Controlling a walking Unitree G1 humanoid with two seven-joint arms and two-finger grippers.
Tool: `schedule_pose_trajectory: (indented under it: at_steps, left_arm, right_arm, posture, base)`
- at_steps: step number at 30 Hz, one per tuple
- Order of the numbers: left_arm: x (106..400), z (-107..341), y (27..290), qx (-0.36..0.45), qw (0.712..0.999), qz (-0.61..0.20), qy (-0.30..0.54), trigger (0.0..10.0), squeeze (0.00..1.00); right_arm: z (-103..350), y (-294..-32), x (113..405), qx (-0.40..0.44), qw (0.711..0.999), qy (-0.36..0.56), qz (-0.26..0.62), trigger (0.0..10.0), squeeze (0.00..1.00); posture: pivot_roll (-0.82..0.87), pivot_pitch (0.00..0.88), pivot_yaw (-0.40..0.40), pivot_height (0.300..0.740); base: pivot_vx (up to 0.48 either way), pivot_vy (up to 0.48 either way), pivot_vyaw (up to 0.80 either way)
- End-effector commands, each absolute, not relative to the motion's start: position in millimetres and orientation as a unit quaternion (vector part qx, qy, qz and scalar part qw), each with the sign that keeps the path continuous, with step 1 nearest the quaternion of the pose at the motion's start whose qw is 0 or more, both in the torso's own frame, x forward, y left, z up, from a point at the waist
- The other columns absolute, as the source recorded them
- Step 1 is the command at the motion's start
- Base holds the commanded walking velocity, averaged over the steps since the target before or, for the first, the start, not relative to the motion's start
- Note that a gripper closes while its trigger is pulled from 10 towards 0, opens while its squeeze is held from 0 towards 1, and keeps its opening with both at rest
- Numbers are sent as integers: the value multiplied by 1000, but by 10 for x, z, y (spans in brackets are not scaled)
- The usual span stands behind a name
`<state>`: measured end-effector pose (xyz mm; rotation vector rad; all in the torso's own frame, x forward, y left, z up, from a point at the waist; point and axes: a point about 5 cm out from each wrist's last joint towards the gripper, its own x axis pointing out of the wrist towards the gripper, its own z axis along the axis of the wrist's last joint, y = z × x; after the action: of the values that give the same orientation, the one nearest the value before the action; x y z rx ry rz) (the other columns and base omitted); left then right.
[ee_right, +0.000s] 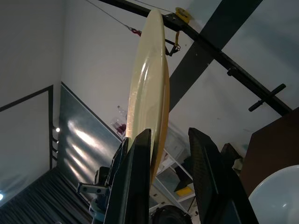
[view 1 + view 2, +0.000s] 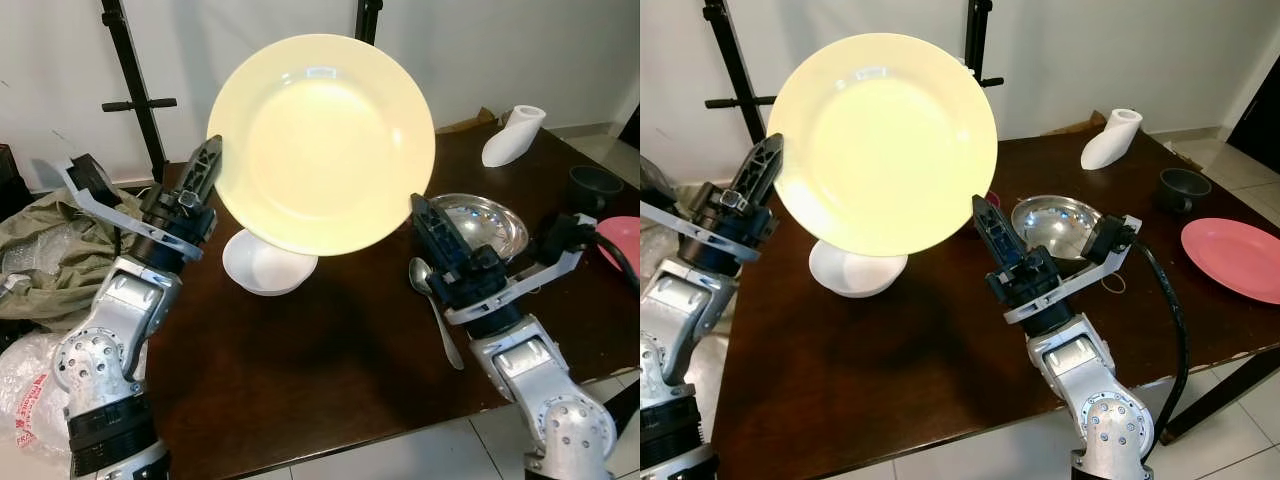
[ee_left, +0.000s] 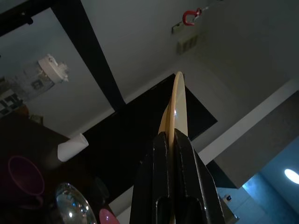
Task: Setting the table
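Plate (image 2: 322, 140) pinched by left tool (image 2: 212, 160).

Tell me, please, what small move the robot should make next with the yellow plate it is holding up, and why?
Probably shut the right gripper on the yellow plate. The left gripper is clamped on one edge, while the right fingers straddle the opposite rim with a gap showing. The plate is upright above the white bowl, so a second firm hold seems wise before lowering it.
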<state>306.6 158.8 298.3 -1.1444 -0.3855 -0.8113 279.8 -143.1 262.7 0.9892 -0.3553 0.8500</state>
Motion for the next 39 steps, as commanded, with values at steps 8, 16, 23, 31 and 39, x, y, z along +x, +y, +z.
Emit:
schedule_pose_trajectory:
  at_steps: [8,16,23,31,39]
  left_arm:
    - [3051,2873,1545,-528,747,-374,-156,10000,0]
    - [3032,2613,1519,-498,784,-358,-99,10000,0]
    - [2959,2462,1451,-468,811,-348,-51,10000,0]
    - [2861,2249,1376,-397,855,-334,9,10000,0]
    - [2866,2216,1369,-374,864,-336,12,10000,0]
  right_arm:
    - [2624,-1430,2807,455,783,-163,391,3569,0]
    - [2576,-1482,2831,459,793,-163,366,0,0]
    - [2454,-1524,2835,470,801,-147,339,0,0]
    - [2105,-1529,2708,458,826,-88,318,10000,0]
    - [2032,-1521,2694,435,846,-85,296,10000,0]
  posture:
    - [7,72,78,740]
    - [15,76,80,740]
    - [19,79,79,740]
    - [27,86,80,740]
    - [20,81,99,740]
  base:
    - [0,0,0]
    - [0,0,0]
    - [0,0,0]
    - [0,0,0]
    - [0,0,0]
